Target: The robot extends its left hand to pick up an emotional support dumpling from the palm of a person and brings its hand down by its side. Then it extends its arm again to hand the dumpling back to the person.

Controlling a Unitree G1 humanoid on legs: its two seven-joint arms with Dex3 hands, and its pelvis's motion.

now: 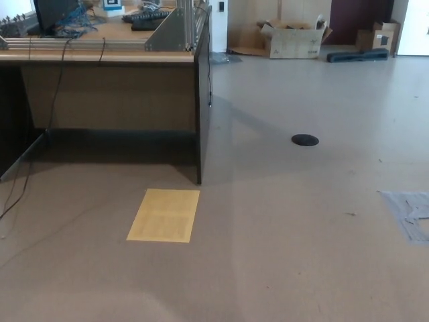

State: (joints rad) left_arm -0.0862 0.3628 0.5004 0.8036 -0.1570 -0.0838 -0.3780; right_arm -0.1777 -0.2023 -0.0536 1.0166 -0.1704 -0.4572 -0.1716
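The smooth grey-beige floor [301, 255] is plain, with a paler sheen toward the top right. A flat rectangular patch of pale yellow [164, 215] carries faint darker horizontal ruling. The long wooden desk [107, 94] has a tan front panel, a lighter tan top and a black end panel [200, 100]. Black cables [57, 94] hang over its front, and a tangle of blue wires [74, 20] lies on top. A small round black disc [305, 139] marks the floor. At the right edge sits a patch of grey-blue tape [409, 211]. The open cardboard box [295, 39] by the wall is beige-brown, beside a dark navy bar [357, 55].
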